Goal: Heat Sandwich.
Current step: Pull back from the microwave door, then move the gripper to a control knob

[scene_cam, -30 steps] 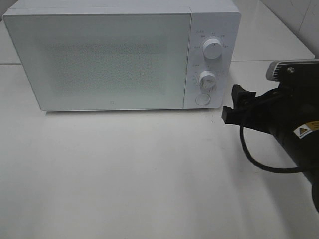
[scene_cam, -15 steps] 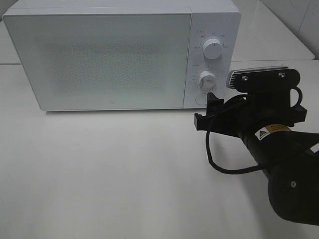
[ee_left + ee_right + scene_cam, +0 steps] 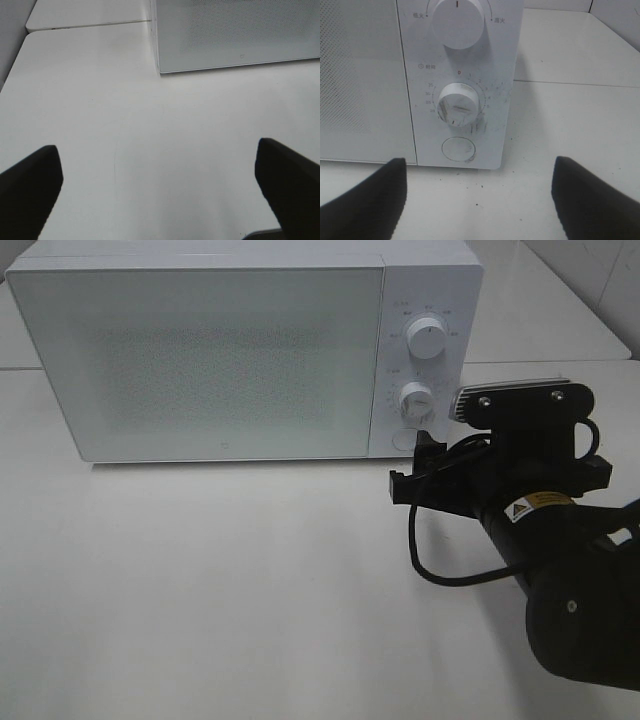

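The white microwave (image 3: 220, 350) stands at the back of the table with its door shut. The sandwich is out of view. My right gripper (image 3: 412, 466) hangs open just in front of the control panel, level with the round button (image 3: 404, 438) below the timer knob (image 3: 416, 400). In the right wrist view the timer knob (image 3: 458, 102) and the button (image 3: 457, 149) lie straight ahead of the right gripper (image 3: 480, 200), whose fingers hold nothing. My left gripper (image 3: 157, 187) is wide open over bare table, well short of the microwave's corner (image 3: 165, 65).
A second knob (image 3: 428, 340) sits at the top of the panel. The white table (image 3: 230, 580) stretches in front of the microwave. A black cable (image 3: 440, 575) loops under the right arm. A seam between tabletops (image 3: 90, 25) runs beside the microwave.
The right arm has swung left from the table's right edge to the front of the control panel, then nearly stopped. Its jaws stayed open.
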You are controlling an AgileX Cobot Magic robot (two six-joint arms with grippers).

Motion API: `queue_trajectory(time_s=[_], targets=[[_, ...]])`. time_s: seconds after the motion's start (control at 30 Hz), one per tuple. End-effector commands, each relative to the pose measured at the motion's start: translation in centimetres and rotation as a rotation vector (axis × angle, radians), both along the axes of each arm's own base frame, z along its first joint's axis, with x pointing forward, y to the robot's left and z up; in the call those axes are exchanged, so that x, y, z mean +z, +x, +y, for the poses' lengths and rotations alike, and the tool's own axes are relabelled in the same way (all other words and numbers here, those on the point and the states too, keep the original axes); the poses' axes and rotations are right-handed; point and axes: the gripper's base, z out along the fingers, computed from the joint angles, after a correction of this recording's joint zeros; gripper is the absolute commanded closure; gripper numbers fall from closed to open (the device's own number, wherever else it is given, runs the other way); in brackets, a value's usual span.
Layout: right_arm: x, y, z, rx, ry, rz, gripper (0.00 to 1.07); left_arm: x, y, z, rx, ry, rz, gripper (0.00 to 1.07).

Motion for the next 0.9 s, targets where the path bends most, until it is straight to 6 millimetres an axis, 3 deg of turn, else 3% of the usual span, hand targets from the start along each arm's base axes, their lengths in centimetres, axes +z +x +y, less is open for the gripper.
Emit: queue_trajectory(time_s=[0.03,0.67,0.9], targets=[[0.0,1.0,0.5,0.006,0.012,-0.022,0.31,0.0,-0.4,-0.1,0.007,-0.004,-0.035,0.05],[-1.4,7.2,1.1,0.018,0.046,-0.017,0.31,0.0,-0.4,-0.1,0.007,-0.004,-0.035,0.05],[-2.3,8.6,1.3,0.015,0.05,0.002,0.31,0.0,-0.4,-0.1,0.007,-0.004,-0.035,0.05]])
